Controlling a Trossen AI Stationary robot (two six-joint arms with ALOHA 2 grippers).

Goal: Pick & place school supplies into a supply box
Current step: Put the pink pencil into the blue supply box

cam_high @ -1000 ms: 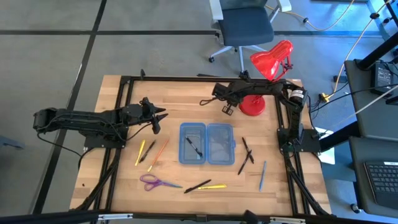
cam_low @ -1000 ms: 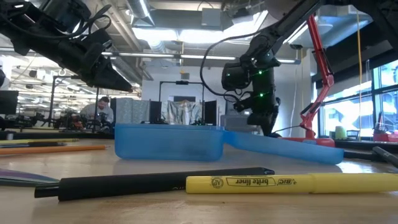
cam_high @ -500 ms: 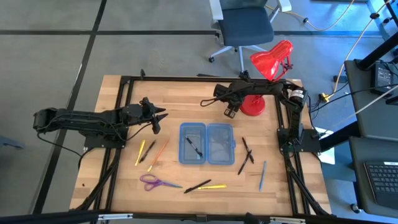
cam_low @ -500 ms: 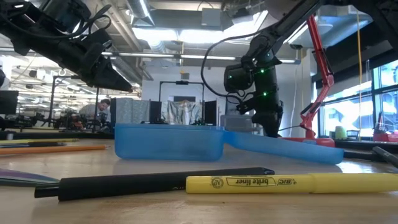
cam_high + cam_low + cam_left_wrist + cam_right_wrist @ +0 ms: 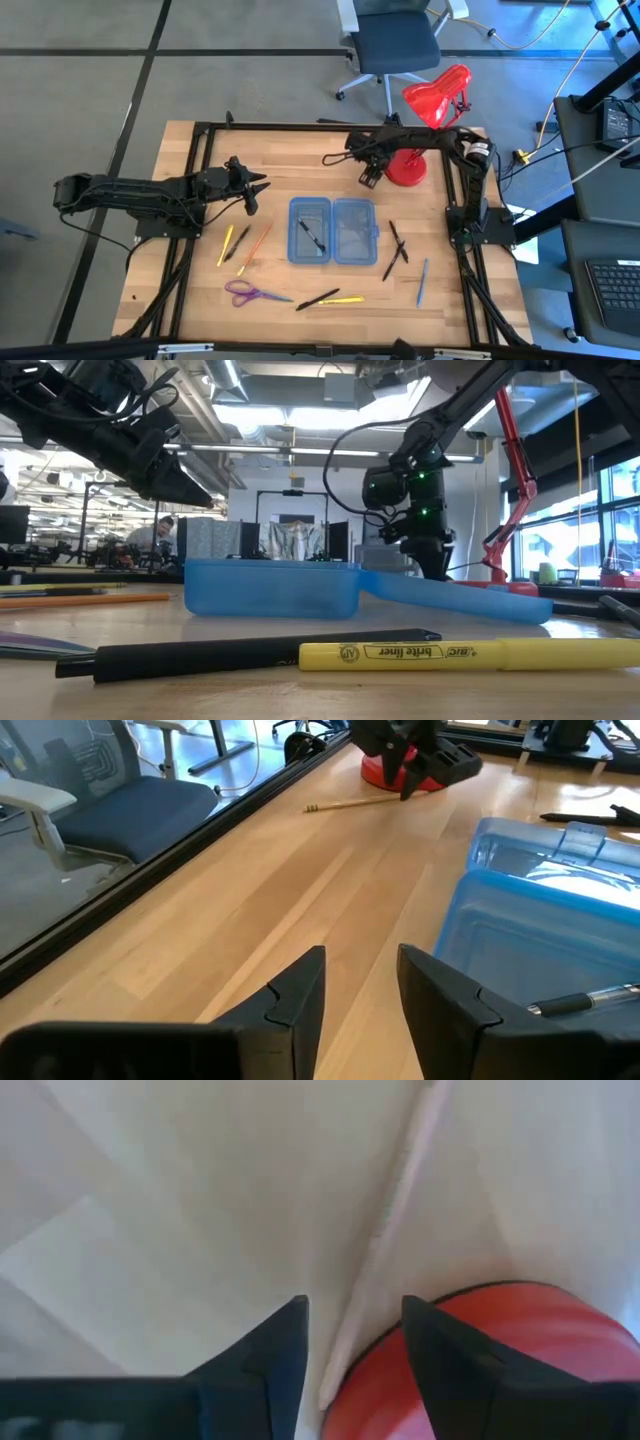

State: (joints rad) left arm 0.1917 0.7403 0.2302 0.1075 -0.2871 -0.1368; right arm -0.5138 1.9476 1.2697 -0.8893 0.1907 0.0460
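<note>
Wood-coloured pencil (image 5: 385, 1230) lies beside the red lamp base (image 5: 490, 1365), under the right gripper (image 5: 352, 1342), jaws apart. The left gripper (image 5: 360, 982) hovers near the blue supply box (image 5: 333, 231), jaws apart and empty.

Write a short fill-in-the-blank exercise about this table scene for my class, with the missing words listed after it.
1. The blue box lies open, and in its left half is one ____ pen.
2. The right pincer hangs above a wooden pencil lying beside the base of the ____ lamp.
3. The scissors have ____ handles.
4. The left pincer is empty, its fingers ____.

Missing words: black; red; purple; open
</note>
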